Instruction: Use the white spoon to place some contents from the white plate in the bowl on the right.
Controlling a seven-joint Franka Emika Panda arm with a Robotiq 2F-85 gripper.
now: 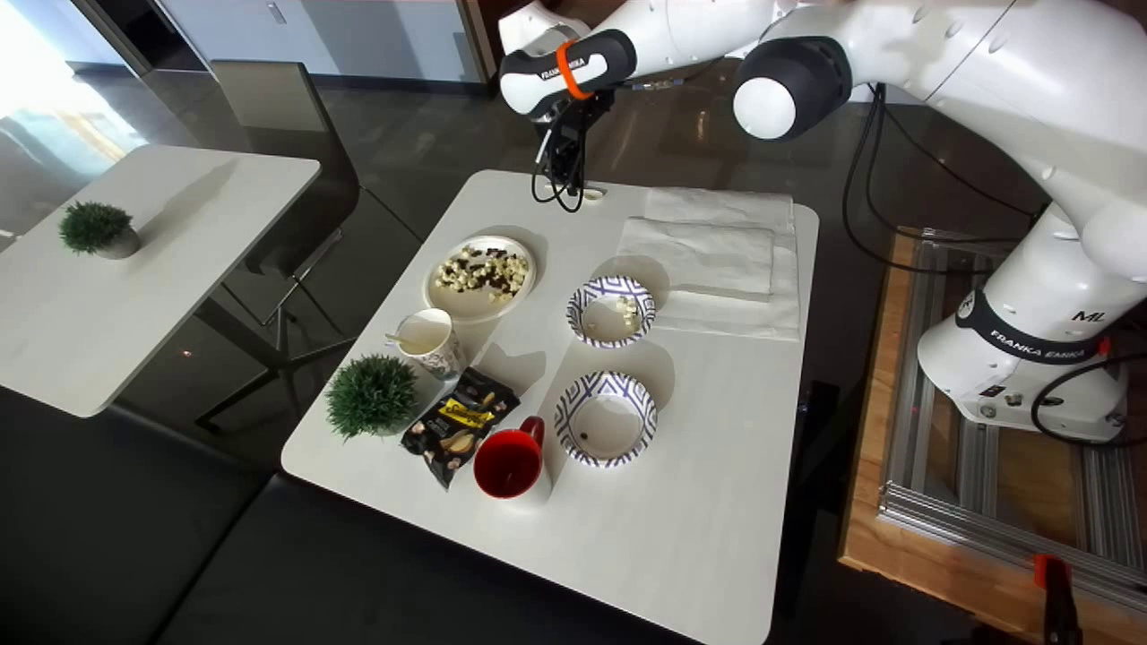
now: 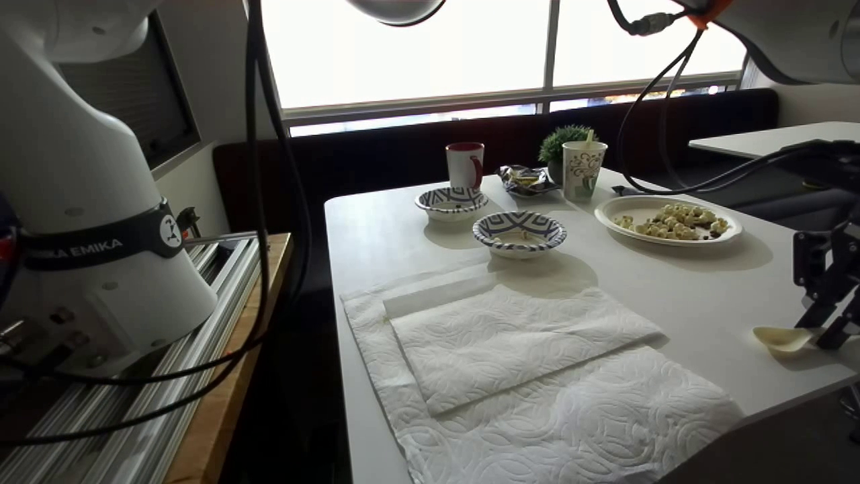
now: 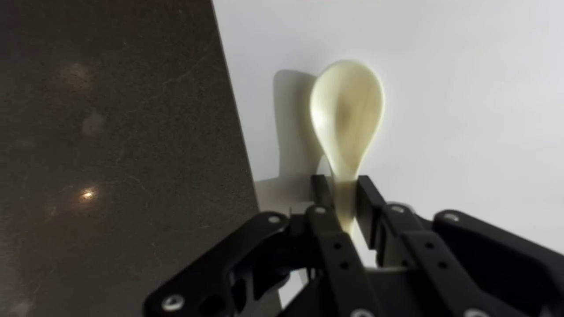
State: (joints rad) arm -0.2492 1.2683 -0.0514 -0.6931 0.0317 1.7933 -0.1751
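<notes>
The end effector (image 3: 343, 181) is gripping the white spoon (image 3: 346, 136) near an edge of the surface (image 3: 462, 97). Pale bits (image 1: 629, 313) are lying in the striped bowl (image 1: 600, 312) nearer the plate (image 1: 470, 309), and the task is probably standing at spoon pick-up, calling next for a gentle lift.

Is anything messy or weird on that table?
A lone dark speck sits in the striped bowl nearest the red-lined mug, away from the dark bits on the white plate. The paper towel layers lie crooked, not lined up.
</notes>
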